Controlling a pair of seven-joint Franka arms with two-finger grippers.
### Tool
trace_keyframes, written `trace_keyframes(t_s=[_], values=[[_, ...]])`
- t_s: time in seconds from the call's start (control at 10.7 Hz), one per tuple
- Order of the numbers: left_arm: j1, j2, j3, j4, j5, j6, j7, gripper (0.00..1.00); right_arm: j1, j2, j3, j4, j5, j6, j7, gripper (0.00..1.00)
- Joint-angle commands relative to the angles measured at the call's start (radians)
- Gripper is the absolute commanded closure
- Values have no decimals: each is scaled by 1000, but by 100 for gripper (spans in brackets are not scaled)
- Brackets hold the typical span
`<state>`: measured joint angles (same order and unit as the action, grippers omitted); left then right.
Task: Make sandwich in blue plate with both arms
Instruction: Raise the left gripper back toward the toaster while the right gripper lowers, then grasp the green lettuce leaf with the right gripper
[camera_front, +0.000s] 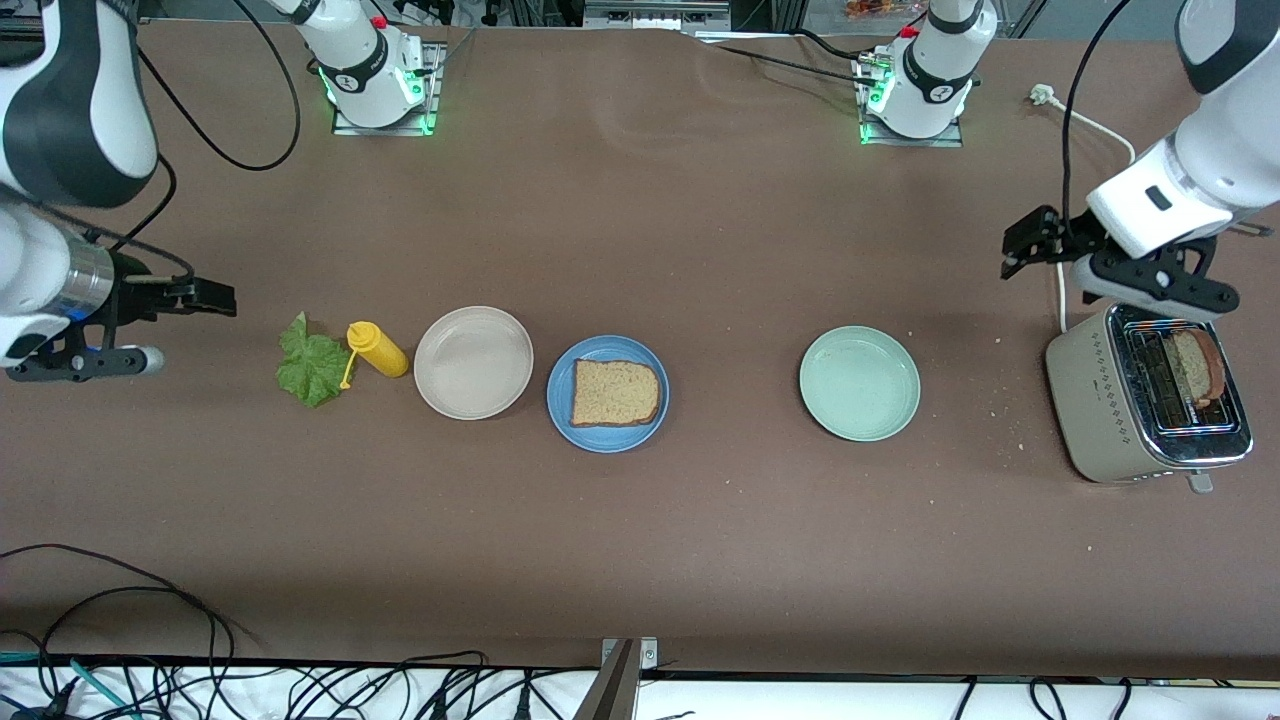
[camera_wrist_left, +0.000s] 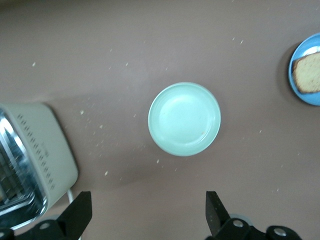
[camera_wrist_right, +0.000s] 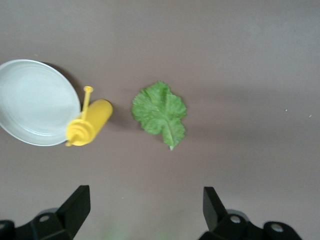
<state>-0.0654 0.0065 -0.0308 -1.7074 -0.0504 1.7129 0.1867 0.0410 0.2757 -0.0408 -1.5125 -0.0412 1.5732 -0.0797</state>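
Observation:
A blue plate (camera_front: 560, 400) lies mid-table with one slice of brown bread (camera_front: 614, 393) flat on it; both also show in the left wrist view as the plate (camera_wrist_left: 314, 97) and the bread (camera_wrist_left: 307, 72). Another bread slice (camera_front: 1195, 365) stands in a toaster slot. A green lettuce leaf (camera_front: 312, 362) (camera_wrist_right: 160, 112) lies on the table toward the right arm's end. My right gripper (camera_front: 205, 298) (camera_wrist_right: 146, 212) hangs open and empty over bare table beside the leaf. Above the table next to the toaster, my left gripper (camera_front: 1025, 245) (camera_wrist_left: 148, 215) is open and empty.
A yellow squeeze bottle (camera_front: 377, 350) (camera_wrist_right: 90, 122) lies between the leaf and a beige plate (camera_front: 440, 330) (camera_wrist_right: 35, 102). A pale green plate (camera_front: 859, 383) (camera_wrist_left: 184, 119) sits between the blue plate and the beige toaster (camera_front: 1100, 400) (camera_wrist_left: 45, 150). Crumbs dot the table near the toaster.

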Motion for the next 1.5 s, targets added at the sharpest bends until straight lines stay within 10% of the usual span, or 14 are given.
trace_keyframes(t_s=[0.0, 0.94, 1.03, 1.31, 1.41], values=[[25, -57, 2, -32, 55, -81, 8, 0, -73, 81, -2, -9, 7, 5, -49, 0], [44, -45, 23, 2, 41, -159, -190, 0, -73, 238, 1, -469, 23, 655, -29, 0], [45, -39, 23, 17, 40, -161, -190, 0, -72, 240, 1, -469, 23, 654, -29, 11], [45, -36, 23, 18, 40, -161, -185, 0, -70, 244, -1, -463, 21, 637, -32, 100], [45, -34, 23, 18, 40, -159, -184, 0, -75, 243, 1, -459, 23, 619, -37, 100]])
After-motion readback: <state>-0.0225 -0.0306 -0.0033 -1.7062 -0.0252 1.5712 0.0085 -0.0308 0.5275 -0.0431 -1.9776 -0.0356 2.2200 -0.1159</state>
